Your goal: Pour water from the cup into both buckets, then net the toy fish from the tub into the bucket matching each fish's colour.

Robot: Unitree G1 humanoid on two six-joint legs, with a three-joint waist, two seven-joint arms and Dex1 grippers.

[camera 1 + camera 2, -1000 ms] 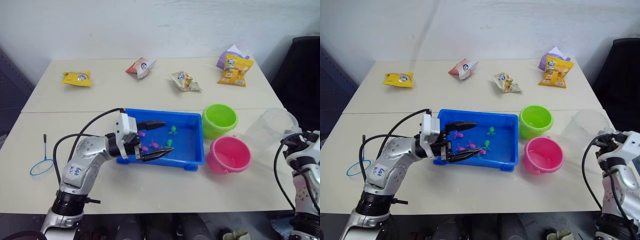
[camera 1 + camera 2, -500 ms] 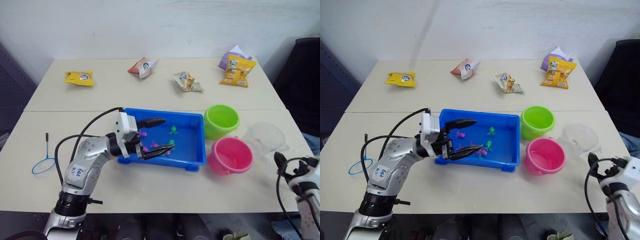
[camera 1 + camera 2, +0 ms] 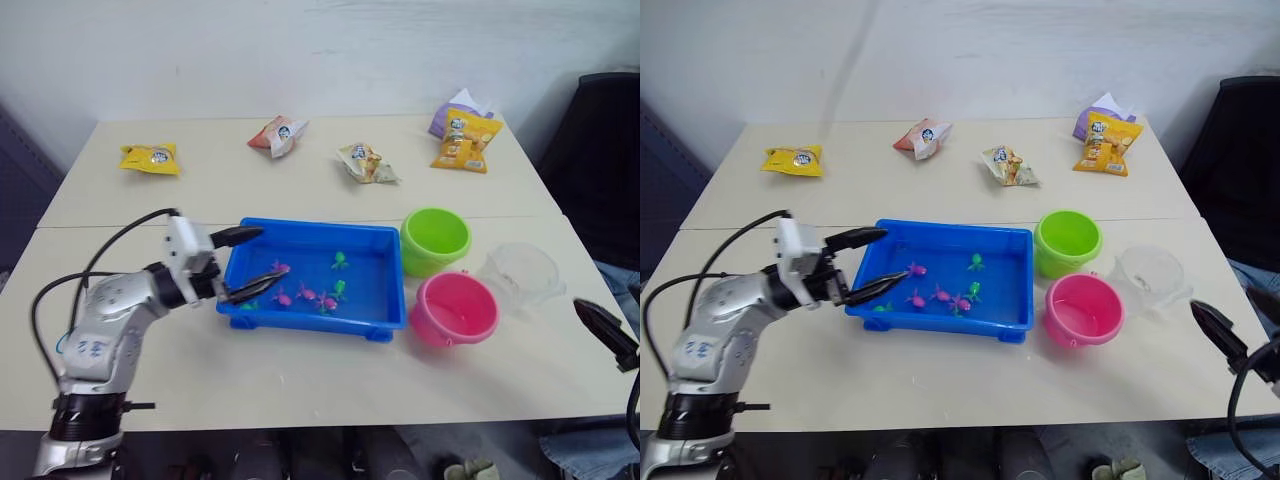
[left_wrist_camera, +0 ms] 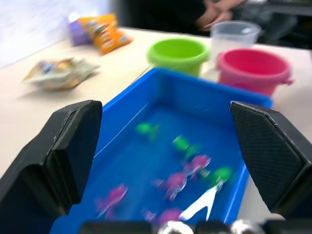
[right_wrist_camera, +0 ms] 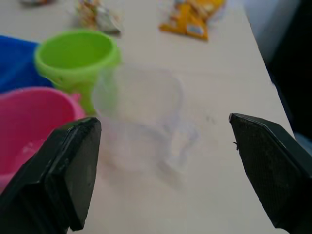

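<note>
Nearest on the right, the right hand [image 3: 1218, 335] hangs off the counter's [image 3: 300, 370] near right edge with its fingers spread wide and nothing held. The cup [image 3: 520, 276] stands upright on the counter just beyond it, apart from the fingers and just right of the two buckets. The pouring step looks finished, judging by the cup set down and a wet sheen in the pink bucket [image 3: 457, 308]; whether the green bucket [image 3: 435, 238] holds water I cannot tell.

On the left, the left hand [image 3: 243, 265] hovers at the near-left corner of the tub [image 3: 300, 318], fingers wide apart and empty, one fingertip over the left rim and the other near the water. The netting step seems to be in hand, yet the net is not gripped.

The next move, as I judge it, calls for the left hand to turn away from the tub and fetch the net before any fish can be lifted. The toy fish [image 3: 307, 293] lie clustered in the tub's near half, just right of the left hand: several magenta ones and a few green.

The pink bucket sits near, touching or almost touching the green bucket behind it, both just right of the tub. Snack packets [image 3: 150, 157] lie scattered along the far side.
</note>
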